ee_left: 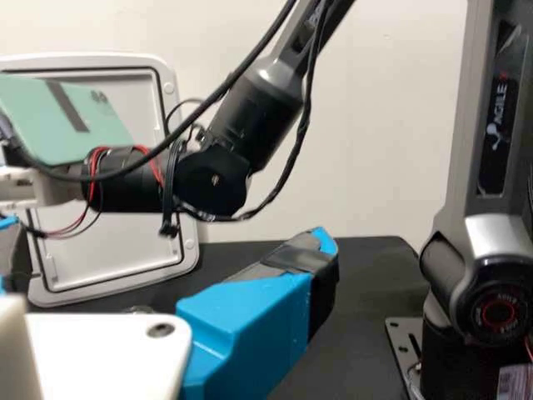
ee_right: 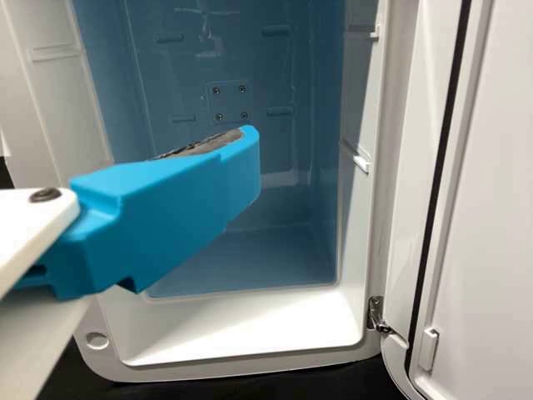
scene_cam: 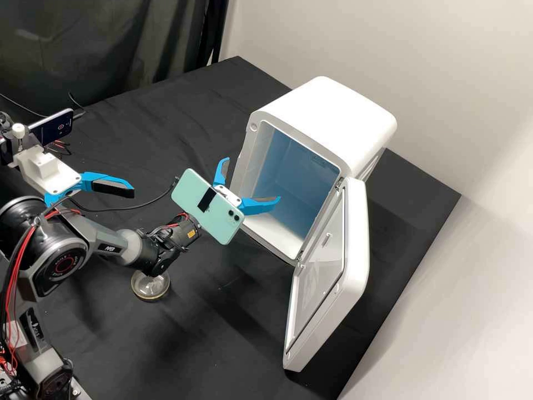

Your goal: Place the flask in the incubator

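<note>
Flask (scene_cam: 150, 288) of clear glass stands on the black bench (scene_cam: 222, 333), half hidden under the right arm's dark grey wrist. At far left, the left gripper (scene_cam: 94, 191) hangs spread and empty. A mint-green phone (scene_cam: 206, 205) sits on the right wrist. The right gripper (scene_cam: 251, 179) gapes empty at the mouth of the white, blue-lined incubator (scene_cam: 327, 116), whose door (scene_cam: 333, 266) is swung open to the right.

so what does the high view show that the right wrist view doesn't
High view: the flask on the black bench, partly hidden behind the right arm, plus the incubator with its white outer shell and the whole of its swung-out door. Right wrist view: the screwed plate on the blue back wall and the door hinge up close. Both: the open blue chamber, with the right gripper open at its mouth.
</note>
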Available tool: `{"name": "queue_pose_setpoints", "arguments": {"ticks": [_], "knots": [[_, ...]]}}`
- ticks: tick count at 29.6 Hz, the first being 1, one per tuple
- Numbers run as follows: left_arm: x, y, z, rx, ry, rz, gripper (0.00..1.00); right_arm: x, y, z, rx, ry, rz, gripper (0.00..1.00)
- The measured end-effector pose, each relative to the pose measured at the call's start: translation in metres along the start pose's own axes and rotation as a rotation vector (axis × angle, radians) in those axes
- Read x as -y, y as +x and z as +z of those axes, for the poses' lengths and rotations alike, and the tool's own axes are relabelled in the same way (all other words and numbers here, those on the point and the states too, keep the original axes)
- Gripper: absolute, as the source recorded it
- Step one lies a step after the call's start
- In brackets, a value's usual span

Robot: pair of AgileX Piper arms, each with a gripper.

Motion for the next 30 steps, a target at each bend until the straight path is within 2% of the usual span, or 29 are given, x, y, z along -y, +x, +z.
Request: {"name": "queue_pose_setpoints", "arguments": {"ticks": [1,3,4,5,6,8,10,13,17,19,22,28,30], "knots": [[0.0010,-0.005,-0.003,-0.001,0.010,-0.008,1.00,0.000,0.000,0.000,0.000,0.000,0.000,1.00],[0.0013,-0.012,-0.006,0.005,0.019,-0.016,1.00,0.000,0.000,0.000,0.000,0.000,0.000,1.00],[-0.0009,-0.017,-0.010,0.011,0.012,-0.015,1.00,0.000,0.000,0.000,0.000,0.000,0.000,1.00],[-0.0014,-0.021,-0.012,0.017,-0.006,-0.019,1.00,0.000,0.000,0.000,0.000,0.000,0.000,1.00],[-0.0029,-0.024,-0.015,0.018,-0.011,-0.021,1.00,0.000,0.000,0.000,0.000,0.000,0.000,1.00],[-0.0050,-0.031,-0.019,0.018,-0.005,-0.019,1.00,0.000,0.000,0.000,0.000,0.000,0.000,1.00],[-0.0052,-0.038,-0.025,0.016,-0.007,-0.018,1.00,0.000,0.000,0.000,0.000,0.000,0.000,1.00],[0.0010,-0.047,-0.033,0.006,0.000,-0.032,1.00,0.000,0.000,0.000,0.000,0.000,0.000,1.00],[0.0046,-0.051,-0.036,-0.007,0.000,-0.045,1.00,0.000,0.000,0.000,0.000,0.000,0.000,1.00],[0.0055,-0.052,-0.036,0.002,0.008,-0.049,1.00,0.000,0.000,0.000,0.000,0.000,0.000,1.00],[0.0071,-0.055,-0.036,0.016,0.016,-0.047,1.00,0.000,0.000,0.000,0.000,0.000,0.000,1.00],[0.0121,-0.060,-0.035,0.027,0.019,-0.060,1.00,0.000,0.000,0.000,0.000,0.000,0.000,1.00],[0.0122,-0.062,-0.038,0.020,0.020,-0.056,1.00,0.000,0.000,0.000,0.000,0.000,0.000,1.00]]}}
